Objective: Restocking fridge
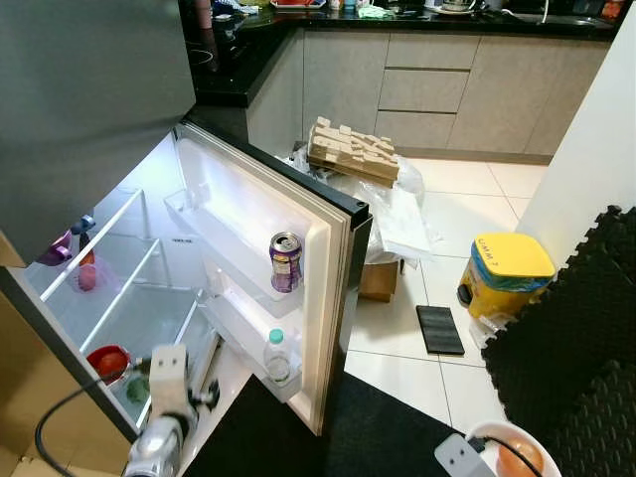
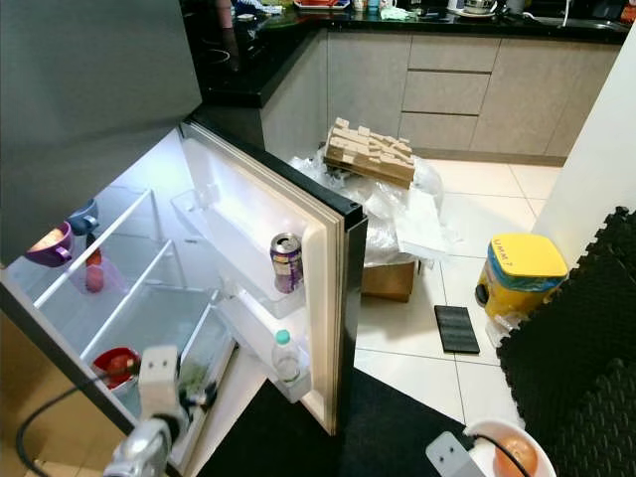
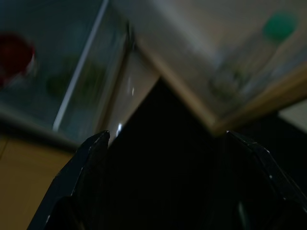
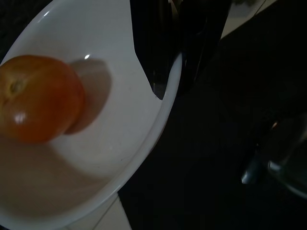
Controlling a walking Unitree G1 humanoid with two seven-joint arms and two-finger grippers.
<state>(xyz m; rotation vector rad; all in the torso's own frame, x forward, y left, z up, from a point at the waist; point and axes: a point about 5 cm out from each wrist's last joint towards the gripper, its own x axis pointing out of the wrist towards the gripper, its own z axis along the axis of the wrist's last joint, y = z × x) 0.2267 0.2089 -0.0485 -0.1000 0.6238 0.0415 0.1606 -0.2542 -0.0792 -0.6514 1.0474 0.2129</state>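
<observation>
Kitchen tiles and a dark floor mat (image 1: 298, 437) frame an open fridge (image 1: 149, 298) awaiting fresh stock. At five o'clock in the head view, a white bowl (image 4: 96, 158) carries a single orange-red tomato (image 4: 36, 98), the right hand (image 4: 192, 43) closed on the bowl's rim, its black fingers pinching the edge. The bowl looks stiff, glazed and likely slick and breakable; the fruit sits loose inside and would probably roll if the bowl tips, so a level carry seems wise, and the rim hold is the only purchase on offer. The tomato itself appears smooth and soft enough to bruise under a hard pinch.

Across the mat at seven o'clock, the left hand (image 3: 163, 143) hangs empty with its fingers spread wide before the fridge's lower shelf, near a red bowl (image 1: 107, 363) and something green. Door racks hold a purple drink can (image 1: 286, 261) and, one rack lower, a clear bottle with a green cap (image 1: 277, 356). Beyond, at one o'clock, sit a cardboard stack (image 1: 353, 151) and at three o'clock a yellow-lidded tub (image 1: 507, 273).
</observation>
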